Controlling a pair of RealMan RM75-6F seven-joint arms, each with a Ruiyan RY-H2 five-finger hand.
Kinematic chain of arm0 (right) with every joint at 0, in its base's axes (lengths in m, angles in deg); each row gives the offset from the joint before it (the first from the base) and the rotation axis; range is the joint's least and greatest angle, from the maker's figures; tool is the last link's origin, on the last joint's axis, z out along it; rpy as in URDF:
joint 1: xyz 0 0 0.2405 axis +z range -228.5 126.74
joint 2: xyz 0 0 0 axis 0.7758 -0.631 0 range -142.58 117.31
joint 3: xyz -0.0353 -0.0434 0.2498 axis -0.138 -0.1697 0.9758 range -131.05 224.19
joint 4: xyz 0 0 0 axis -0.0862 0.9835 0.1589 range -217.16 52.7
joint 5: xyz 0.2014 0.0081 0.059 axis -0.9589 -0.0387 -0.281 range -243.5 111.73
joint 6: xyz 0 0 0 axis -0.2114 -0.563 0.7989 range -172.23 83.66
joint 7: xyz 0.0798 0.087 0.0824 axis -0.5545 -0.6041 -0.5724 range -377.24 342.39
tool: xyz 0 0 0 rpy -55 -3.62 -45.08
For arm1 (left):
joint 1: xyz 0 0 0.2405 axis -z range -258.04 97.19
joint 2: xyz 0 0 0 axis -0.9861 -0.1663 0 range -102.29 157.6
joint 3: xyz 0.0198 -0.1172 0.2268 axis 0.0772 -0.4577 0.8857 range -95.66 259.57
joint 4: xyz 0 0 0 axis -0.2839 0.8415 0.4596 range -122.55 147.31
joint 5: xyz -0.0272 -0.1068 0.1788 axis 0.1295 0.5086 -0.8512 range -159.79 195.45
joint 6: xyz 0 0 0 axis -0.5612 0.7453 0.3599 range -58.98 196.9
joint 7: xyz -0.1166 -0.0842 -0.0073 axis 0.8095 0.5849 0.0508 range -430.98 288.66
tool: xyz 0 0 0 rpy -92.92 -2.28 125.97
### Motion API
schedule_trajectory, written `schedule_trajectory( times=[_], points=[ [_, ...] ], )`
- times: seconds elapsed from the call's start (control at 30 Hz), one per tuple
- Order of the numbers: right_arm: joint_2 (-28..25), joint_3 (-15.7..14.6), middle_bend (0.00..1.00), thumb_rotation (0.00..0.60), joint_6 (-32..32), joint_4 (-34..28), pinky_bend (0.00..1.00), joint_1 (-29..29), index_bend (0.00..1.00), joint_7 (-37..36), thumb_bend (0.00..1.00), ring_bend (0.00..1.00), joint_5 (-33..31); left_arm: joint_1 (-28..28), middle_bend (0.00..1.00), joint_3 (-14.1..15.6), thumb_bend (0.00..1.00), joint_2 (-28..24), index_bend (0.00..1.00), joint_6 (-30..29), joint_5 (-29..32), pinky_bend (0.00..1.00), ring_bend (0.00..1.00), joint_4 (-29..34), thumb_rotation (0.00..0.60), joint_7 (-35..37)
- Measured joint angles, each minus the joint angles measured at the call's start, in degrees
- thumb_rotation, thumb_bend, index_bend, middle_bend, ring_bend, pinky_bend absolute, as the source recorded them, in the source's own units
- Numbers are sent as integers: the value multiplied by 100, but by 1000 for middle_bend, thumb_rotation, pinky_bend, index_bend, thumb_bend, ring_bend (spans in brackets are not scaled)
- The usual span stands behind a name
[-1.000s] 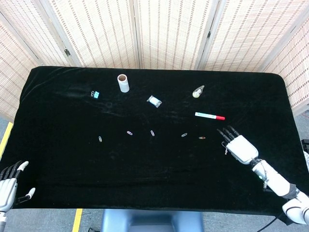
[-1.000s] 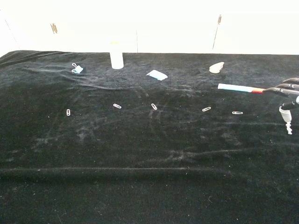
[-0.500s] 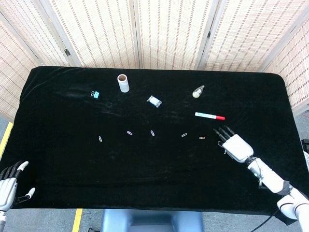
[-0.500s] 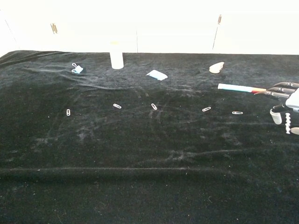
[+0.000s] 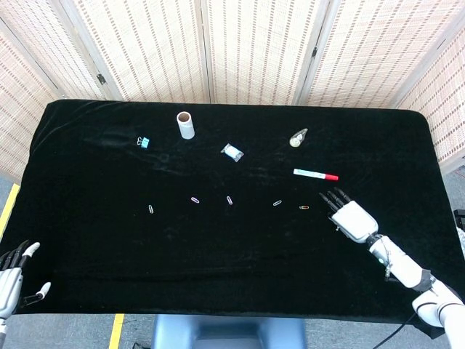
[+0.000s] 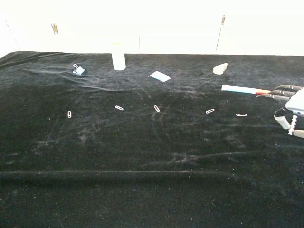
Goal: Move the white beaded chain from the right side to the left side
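1. Two hands in view: right hand low over the cloth on the right side, left hand over the near left corner.
2. Right hand: palm down, dark fingers stretched toward the middle of the table, tips close to the nearest paper clip.
3. Chain: short white beaded string hanging from under the right hand in the chest view, pinched by its thumb side; lower end just above or at the cloth, cannot tell which. Hidden under the hand in the head view.
4. Left hand: fingers apart, nothing held.
5. Marker: white with a red cap, lying flat just beyond the right fingertips, apart from them.
6. Five paper clips in a loose row across mid-table.
7. Tube: upright near the far edge, left of centre.
8. Binder clip: blue, near the tube, to its left.
9. Small white packet near the centre, far half.
10. Pale rounded item beyond the marker; kind unclear.
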State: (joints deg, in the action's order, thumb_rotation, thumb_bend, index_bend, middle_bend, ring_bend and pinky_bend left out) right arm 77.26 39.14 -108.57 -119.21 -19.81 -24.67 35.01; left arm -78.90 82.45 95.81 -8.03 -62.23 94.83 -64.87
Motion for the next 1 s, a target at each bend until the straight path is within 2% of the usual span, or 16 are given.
schedule_trajectory(
  times=[0.23,0.4,0.57,0.83,1.0],
  points=[
    [19,12,88,600,70,-14,0,20,730,-16,372,41,-93,-25,20,15,345,0,0,-61,-61,98,88,-41,600,85],
    [17,52,111,600,44,-35,0,22,781,-8,417,46,-158,-40,16,17,345,3,0,-102,-84,98,87,-57,600,119],
    [-100,157,125,600,-123,-209,0,9,803,16,444,51,-251,-56,14,26,345,1,0,-145,-127,98,87,-73,600,160],
    [-395,403,129,600,-424,-842,0,7,804,235,447,53,-417,-89,14,42,345,-36,0,-219,-186,98,86,-61,600,246],
    [-495,572,135,600,-384,-1415,0,95,804,198,448,56,-570,-111,14,48,345,-61,0,-263,-212,98,87,-60,600,315]
  ],
)
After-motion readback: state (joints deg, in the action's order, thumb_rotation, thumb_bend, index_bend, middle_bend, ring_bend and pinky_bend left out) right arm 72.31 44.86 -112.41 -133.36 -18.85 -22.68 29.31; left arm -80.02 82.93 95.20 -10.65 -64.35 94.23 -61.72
